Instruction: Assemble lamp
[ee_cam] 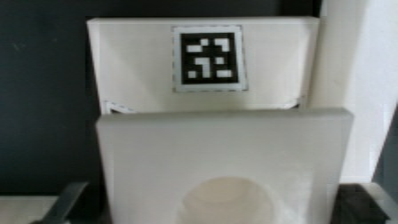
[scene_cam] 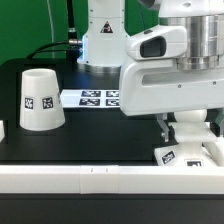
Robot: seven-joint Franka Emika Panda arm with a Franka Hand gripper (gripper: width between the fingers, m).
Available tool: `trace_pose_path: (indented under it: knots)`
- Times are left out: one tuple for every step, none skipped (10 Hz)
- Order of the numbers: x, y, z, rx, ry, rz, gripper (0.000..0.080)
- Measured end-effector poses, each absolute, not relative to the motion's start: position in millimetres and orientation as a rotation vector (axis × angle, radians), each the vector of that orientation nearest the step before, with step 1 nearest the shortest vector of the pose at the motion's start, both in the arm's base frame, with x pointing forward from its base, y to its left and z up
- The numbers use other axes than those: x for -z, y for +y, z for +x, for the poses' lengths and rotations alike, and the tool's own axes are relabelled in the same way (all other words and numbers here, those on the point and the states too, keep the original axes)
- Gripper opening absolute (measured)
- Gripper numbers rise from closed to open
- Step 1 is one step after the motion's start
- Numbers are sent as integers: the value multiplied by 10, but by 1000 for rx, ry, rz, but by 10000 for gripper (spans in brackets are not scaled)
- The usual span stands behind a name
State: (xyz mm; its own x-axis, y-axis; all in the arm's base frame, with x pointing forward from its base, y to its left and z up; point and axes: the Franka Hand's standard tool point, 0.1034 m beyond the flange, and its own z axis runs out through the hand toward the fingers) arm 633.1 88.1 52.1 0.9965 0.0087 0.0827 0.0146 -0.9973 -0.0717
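The white tapered shade (scene_cam: 40, 100) stands on the black table at the exterior view's left, showing a square tag. The white square base (scene_cam: 186, 152) sits at the exterior view's lower right against the white front rail. My gripper (scene_cam: 188, 132) is lowered straight over it. In the wrist view the base (ee_cam: 222, 140) fills the space between my dark fingertips (ee_cam: 64, 205), which are closed on its two edges. A round socket (ee_cam: 240, 200) shows in its top. A tagged white face (ee_cam: 208, 57) lies beyond it. The bulb is in the exterior view, just above the base.
The marker board (scene_cam: 95, 97) lies flat at the back middle of the table. A white rail (scene_cam: 100, 178) runs along the table's front edge. The arm's white body (scene_cam: 170, 70) blocks the right side of the exterior view.
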Motion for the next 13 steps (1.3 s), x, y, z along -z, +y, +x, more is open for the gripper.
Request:
trace_pose_path:
  knots:
    - [-520, 880, 6330, 126, -19, -3067, 534]
    - [-519, 879, 6329, 126, -21, -3067, 540]
    - [-519, 882, 6328, 126, -22, -3067, 540]
    - [-518, 882, 6328, 126, -23, -3067, 663]
    - [-518, 882, 6328, 126, -23, -3067, 663]
    - [-519, 882, 6328, 127, -23, -3067, 693]
    - [-531, 880, 6316, 134, -22, -3066, 698]
    - [-583, 858, 6203, 148, -14, -3066, 698]
    - [-631, 814, 6016, 150, 21, -3060, 699]
    - [-661, 793, 5810, 134, 57, -3056, 699]
    - [-690, 798, 5629, 112, 81, -3053, 699]
    - [-701, 849, 5469, 86, 116, -3050, 699]
    - [-691, 950, 5302, 54, 176, -3049, 699]
